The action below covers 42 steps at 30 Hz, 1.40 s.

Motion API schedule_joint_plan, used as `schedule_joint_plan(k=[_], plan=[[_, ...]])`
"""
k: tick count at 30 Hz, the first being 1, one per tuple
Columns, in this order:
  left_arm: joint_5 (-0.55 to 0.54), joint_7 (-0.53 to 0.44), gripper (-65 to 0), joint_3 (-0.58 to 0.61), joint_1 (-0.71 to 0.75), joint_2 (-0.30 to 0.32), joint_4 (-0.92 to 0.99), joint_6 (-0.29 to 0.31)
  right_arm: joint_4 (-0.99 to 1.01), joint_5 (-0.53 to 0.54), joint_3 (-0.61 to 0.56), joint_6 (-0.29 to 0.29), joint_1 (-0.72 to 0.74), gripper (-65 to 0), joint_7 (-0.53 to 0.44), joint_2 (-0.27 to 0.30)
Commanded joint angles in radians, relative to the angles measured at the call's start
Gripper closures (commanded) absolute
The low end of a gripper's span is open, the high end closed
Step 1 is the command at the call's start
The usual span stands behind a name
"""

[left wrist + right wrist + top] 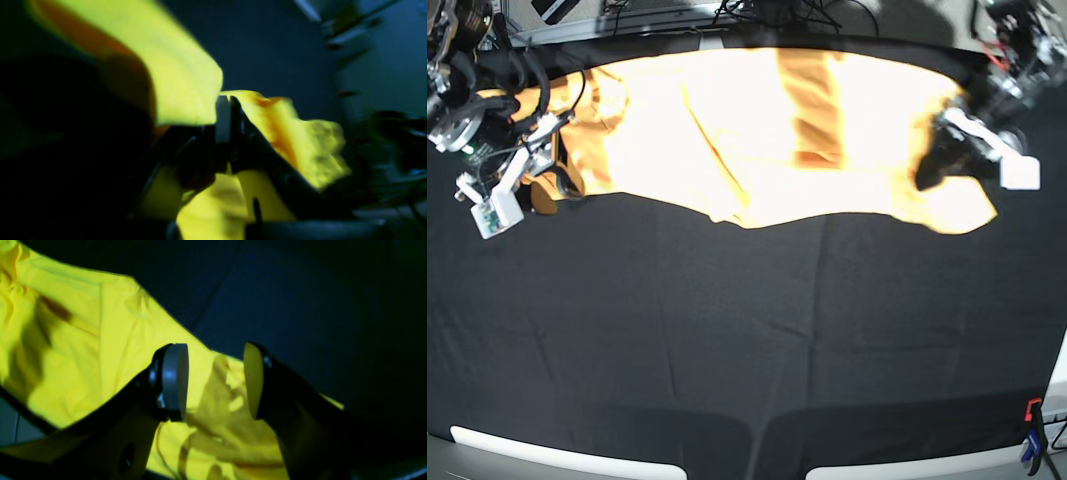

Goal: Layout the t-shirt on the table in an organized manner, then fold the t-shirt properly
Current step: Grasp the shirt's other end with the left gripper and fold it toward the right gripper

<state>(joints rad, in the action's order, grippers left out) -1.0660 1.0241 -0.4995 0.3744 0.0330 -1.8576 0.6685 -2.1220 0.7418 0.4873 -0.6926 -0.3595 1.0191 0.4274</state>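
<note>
The table [727, 340] fills most of the base view — a wide flat surface under black cloth with faint creases, and light grey edge pieces along the near side. Its near half lies bare.

The t-shirt [757, 130] stretches across the far edge of the table, a long band of light orange-yellow cloth running nearly from one arm to the other. It is soft and thin, with a darker vertical fold right of centre and a wavy lower hem, so it looks only partly spread, not yet flat. By this judgement the layout step is in hand and folding has not begun.

The left gripper [227, 110] sits at the shirt's end on the base view's right. In the left wrist view its dark fingers are pressed together with a ridge of yellow cloth pinched between them, the fabric draping off both sides — it seems to be holding that end up so the cloth can be drawn taut. The view is blurred, so finer detail is lost.

The right gripper [216, 380] hovers at the opposite end with its jaws apart and nothing between them. One flat grey pad and one yellow-lit pad face each other above rumpled cloth, apparently poised to take a hold there.
</note>
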Motion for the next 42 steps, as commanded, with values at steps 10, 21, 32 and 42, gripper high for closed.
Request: schedule_joint_plan(k=[10, 21, 32, 42], plan=[[0.301, -0.170, 0.0, 0.510, -0.042, -0.052, -0.052, -0.175, -0.018, 0.021, 0.006, -0.006, 0.080, -26.5, 0.002, 0.016], [0.578, -0.345, 0.0, 0.810, -0.086, -0.056, -0.051, -0.357, -0.018, 0.021, 0.006, -0.006, 0.080, -26.5, 0.008, 0.016], [0.631, -0.374, 0.0, 0.896, -0.117, -0.118, 0.048, -0.385, -0.018, 0.021, 0.006, -0.006, 0.097, -26.5, 0.007, 0.016], [0.477, -0.257, -22.9, 0.897, -0.223, -0.155, 0.174, -0.261, -0.018, 0.018, 0.006, -0.006, 0.100, -26.5, 0.009, 0.016]])
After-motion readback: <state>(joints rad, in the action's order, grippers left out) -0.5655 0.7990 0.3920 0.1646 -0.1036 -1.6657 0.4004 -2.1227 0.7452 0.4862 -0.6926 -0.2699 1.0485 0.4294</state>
